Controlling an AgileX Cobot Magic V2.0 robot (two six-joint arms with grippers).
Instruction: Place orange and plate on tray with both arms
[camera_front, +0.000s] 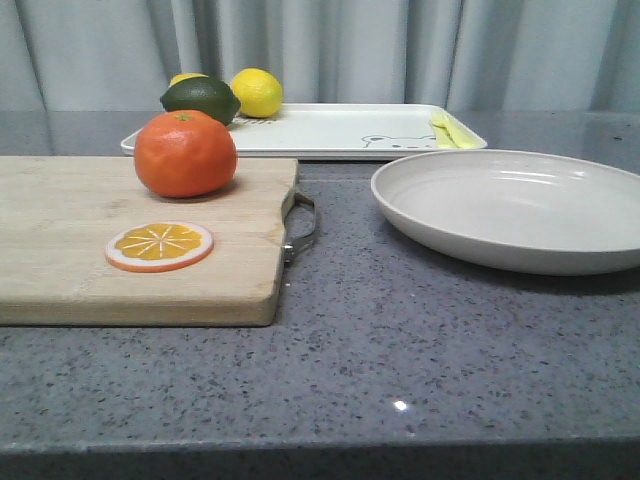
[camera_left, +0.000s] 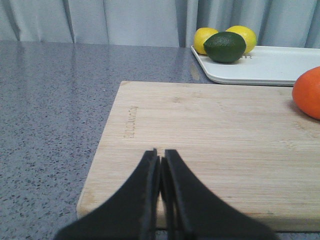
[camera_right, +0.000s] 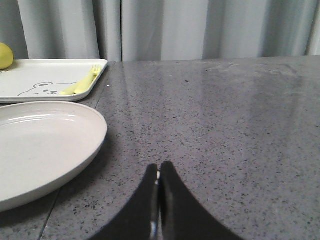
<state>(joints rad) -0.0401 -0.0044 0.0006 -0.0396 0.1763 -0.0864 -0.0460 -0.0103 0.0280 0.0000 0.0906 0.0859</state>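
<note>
Your right claw (camera_right: 159, 175) sits pressed closed over bare grey counter (camera_right: 215, 125). The plate (camera_right: 40, 147) lies just beside it, and beyond that the tray (camera_right: 30, 80) carries a yellow fork (camera_right: 82, 82).

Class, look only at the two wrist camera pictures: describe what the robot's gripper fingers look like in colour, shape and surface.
Both grippers look alike. The left gripper has two matte black fingers, broad at the base and curving in to narrow tips. The right gripper shows the same black, tapering, smooth fingers. No cables, labels or markings show on either, and the arms themselves are out of view.
</note>
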